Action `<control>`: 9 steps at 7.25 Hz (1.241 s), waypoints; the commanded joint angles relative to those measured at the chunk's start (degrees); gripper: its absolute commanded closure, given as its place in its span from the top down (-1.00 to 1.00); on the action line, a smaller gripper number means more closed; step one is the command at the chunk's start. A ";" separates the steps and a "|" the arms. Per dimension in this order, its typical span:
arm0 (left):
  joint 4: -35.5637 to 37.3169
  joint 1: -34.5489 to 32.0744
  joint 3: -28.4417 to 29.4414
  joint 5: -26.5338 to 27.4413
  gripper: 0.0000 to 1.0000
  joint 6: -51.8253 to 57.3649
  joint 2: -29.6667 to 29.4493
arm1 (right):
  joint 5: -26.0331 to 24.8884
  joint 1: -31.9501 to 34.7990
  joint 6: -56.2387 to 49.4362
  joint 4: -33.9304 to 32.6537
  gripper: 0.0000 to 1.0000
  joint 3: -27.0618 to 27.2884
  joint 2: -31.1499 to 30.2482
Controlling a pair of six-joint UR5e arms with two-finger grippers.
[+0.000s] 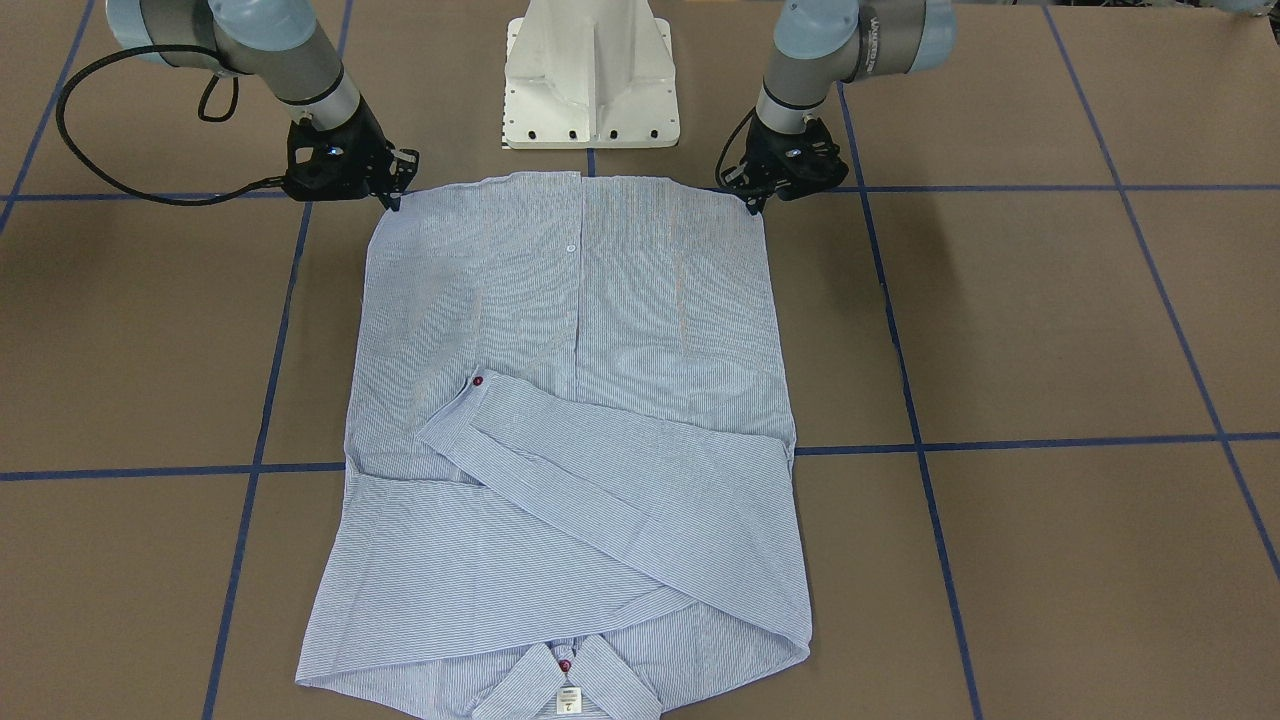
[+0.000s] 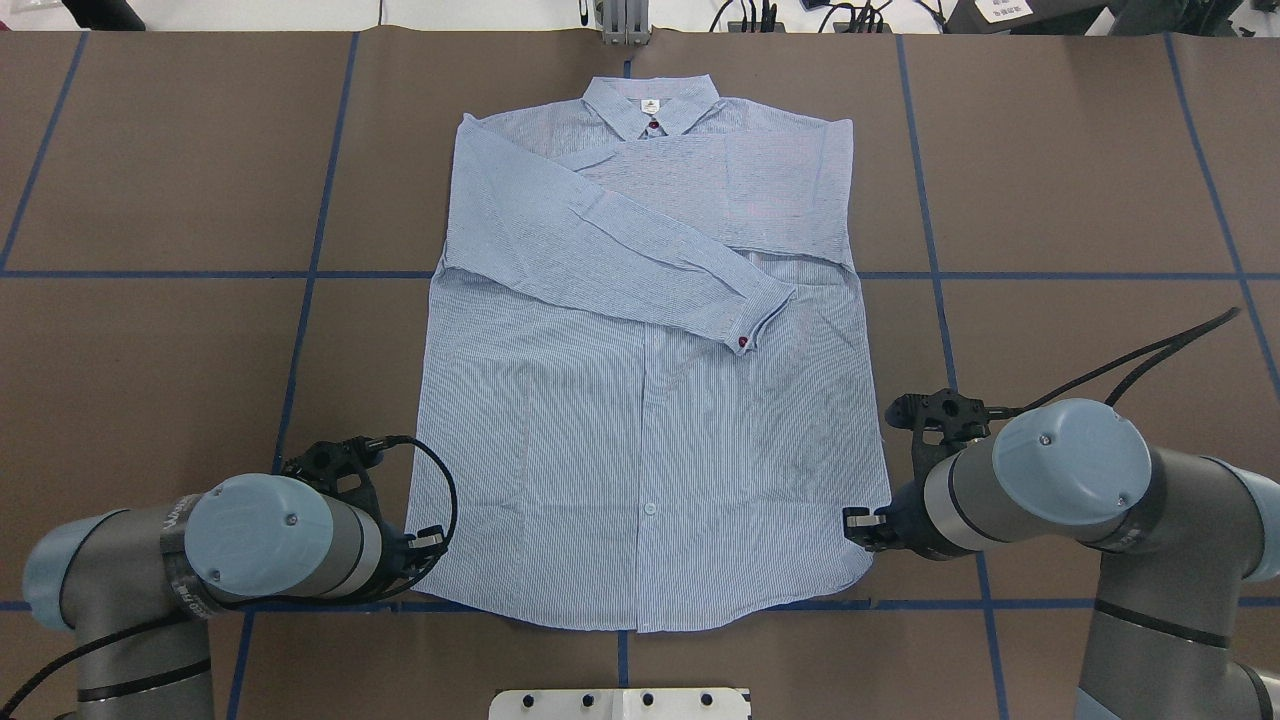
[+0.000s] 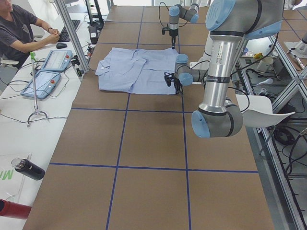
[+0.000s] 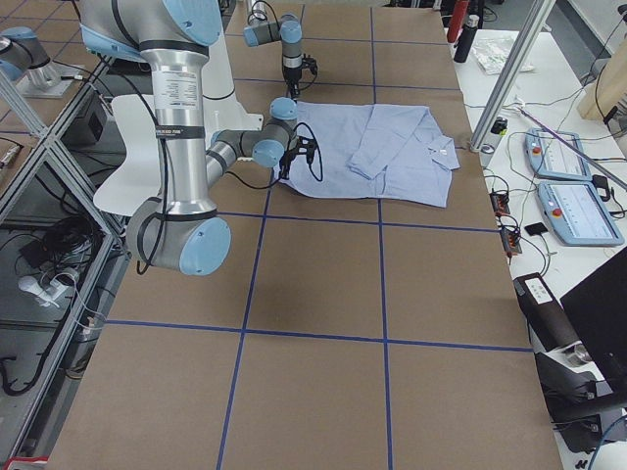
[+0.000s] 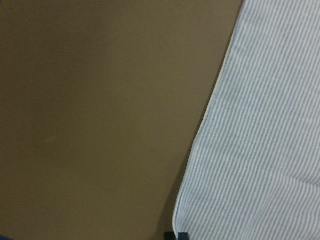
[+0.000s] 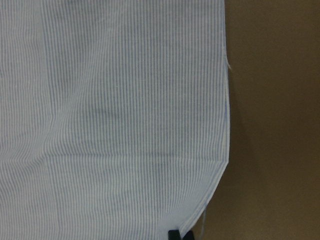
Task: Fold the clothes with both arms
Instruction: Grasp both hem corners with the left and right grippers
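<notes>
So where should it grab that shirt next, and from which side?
Probably the two bottom corners of the shirt, nearest the robot, each from its outer side. The sleeves lie folded across the chest and the bottom edge lies flat; the left claw and right claw sit beside those corners.

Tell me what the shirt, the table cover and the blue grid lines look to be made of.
The shirt: thin woven cloth, likely cotton or a blend, matte; fine stripes and soft creases show. The table cover: brown, matte, paper- or card-like sheet; exact stuff unclear. The blue grid lines: probably stuck-on tape, flat narrow strips.
</notes>
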 commanded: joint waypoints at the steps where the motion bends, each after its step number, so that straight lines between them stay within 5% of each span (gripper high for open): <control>1: 5.80 0.05 -4.18 -0.35 -1.00 0.00 -0.30 | 1.03 0.51 -0.41 0.07 -1.00 0.30 0.09; 9: 20.34 3.37 -15.70 -1.92 -1.00 0.09 -0.22 | 12.09 2.44 -0.50 0.07 -1.00 8.11 -0.70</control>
